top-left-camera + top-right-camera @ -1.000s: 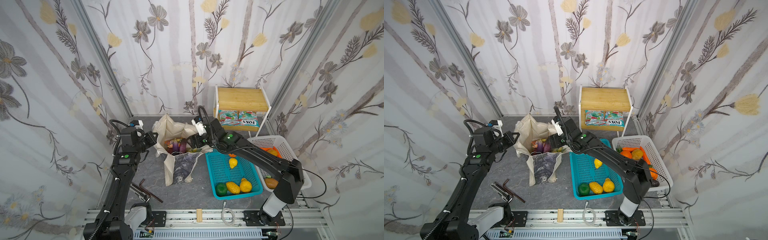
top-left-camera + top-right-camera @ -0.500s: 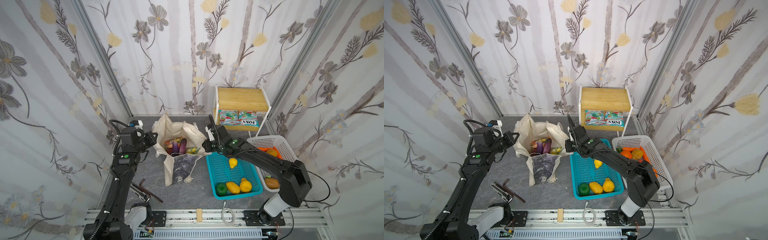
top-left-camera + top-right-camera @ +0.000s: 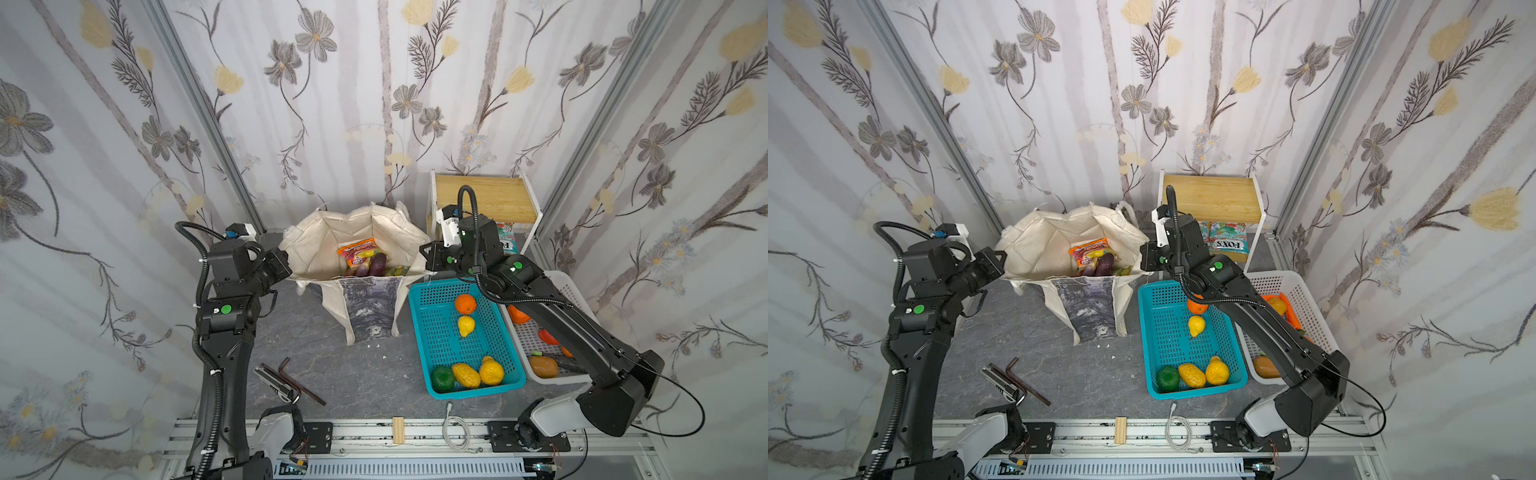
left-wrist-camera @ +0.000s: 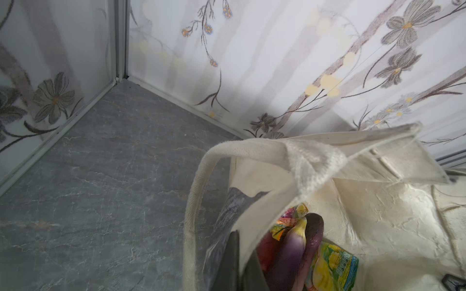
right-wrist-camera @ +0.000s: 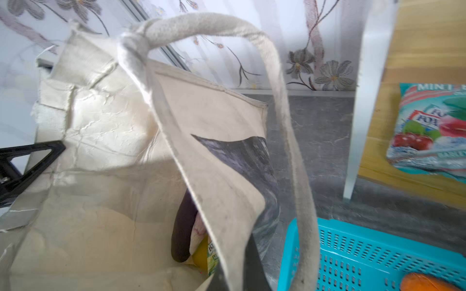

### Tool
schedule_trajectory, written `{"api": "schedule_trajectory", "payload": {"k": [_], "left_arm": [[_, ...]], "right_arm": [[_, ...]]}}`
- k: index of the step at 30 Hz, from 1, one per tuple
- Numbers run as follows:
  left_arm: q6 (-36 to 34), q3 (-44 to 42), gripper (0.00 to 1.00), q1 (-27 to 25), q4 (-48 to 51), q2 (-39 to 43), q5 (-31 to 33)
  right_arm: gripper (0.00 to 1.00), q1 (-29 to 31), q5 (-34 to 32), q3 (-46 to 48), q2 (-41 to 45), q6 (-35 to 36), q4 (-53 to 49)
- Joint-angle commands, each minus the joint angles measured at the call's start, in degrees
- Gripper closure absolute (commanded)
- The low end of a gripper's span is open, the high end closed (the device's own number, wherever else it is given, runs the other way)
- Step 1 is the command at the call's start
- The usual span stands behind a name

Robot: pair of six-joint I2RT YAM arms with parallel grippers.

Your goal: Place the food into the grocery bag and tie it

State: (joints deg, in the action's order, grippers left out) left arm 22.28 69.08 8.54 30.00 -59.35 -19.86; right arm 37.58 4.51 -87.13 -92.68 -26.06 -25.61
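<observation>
The left fingers (image 4: 232, 262) are pressed together on the cream canvas of the grocery bag (image 3: 316, 245), pinching its rim on the side away from the teal basket (image 3: 436, 328). The right fingers (image 5: 252, 267) are closed on the opposite rim, the side nearest that basket. In the right wrist view this pinch sits at the very edge of the picture, so the cloth only seems to run between them. Between the two grips the bag hangs a little above the grey bench (image 3: 365, 386), just beside the teal basket, with its mouth stretched wide open.

Inside the bag lie a purple eggplant (image 3: 376, 264), an orange snack packet (image 3: 357, 250) and a green snack packet (image 4: 332, 267). One cloth handle (image 4: 191, 214) loops outward past the left fingers, and the other handle (image 5: 285, 100) arches over the gap toward the teal basket.

In the teal basket are an orange (image 3: 465, 303) and a small yellow fruit (image 3: 466, 325) near its middle. A green fruit (image 3: 442, 376) and two larger yellow fruits (image 3: 478, 373) sit at its front end. The white basket (image 3: 569, 286) touches the teal basket's right side, and the wooden shelf (image 3: 482, 199) stands behind it.
</observation>
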Motion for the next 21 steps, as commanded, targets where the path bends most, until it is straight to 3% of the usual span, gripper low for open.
{"api": "schedule_trajectory", "payload": {"k": [1, 5, 9, 12, 13, 15, 18, 19, 21], "left_arm": [[0.8, -0.6, 1.00, -2.1, -2.3, -1.9, -1.5], [2.5, -0.9, 1.00, -9.0, -6.7, -4.4, 0.7], [6.6, -2.8, 1.00, -9.7, -12.6, -7.8, -4.3], [7.4, -3.6, 1.00, -10.5, -14.1, -9.3, -3.9], [7.8, -4.0, 0.96, -10.5, -14.7, -9.3, -4.0], [8.1, -4.7, 0.78, -10.4, -15.9, -8.9, -3.8], [8.5, -3.4, 0.28, -9.0, -16.3, -7.6, -2.2], [9.1, -2.6, 0.02, -8.0, -16.4, -6.9, -1.4], [11.4, -1.8, 0.00, -4.9, -16.6, -4.4, 0.8]], "right_arm": [[1.00, 1.9, 0.8, 1.0, -1.0, 0.2, 2.1], [1.00, 5.2, -0.9, 1.3, -5.0, -3.5, 5.2], [1.00, 6.6, -1.4, 2.2, -9.2, -7.3, 8.8], [1.00, 7.0, -2.5, 3.1, -10.9, -8.5, 9.7], [1.00, 6.9, -2.9, 3.7, -11.0, -8.6, 9.9], [1.00, 6.6, -4.4, 5.2, -10.9, -8.7, 10.0], [1.00, 5.5, -4.3, 8.1, -10.0, -9.2, 11.0], [1.00, 5.2, -4.1, 9.2, -9.5, -9.3, 11.6], [1.00, 4.5, -3.1, 10.4, -9.2, -9.5, 12.5]]}}
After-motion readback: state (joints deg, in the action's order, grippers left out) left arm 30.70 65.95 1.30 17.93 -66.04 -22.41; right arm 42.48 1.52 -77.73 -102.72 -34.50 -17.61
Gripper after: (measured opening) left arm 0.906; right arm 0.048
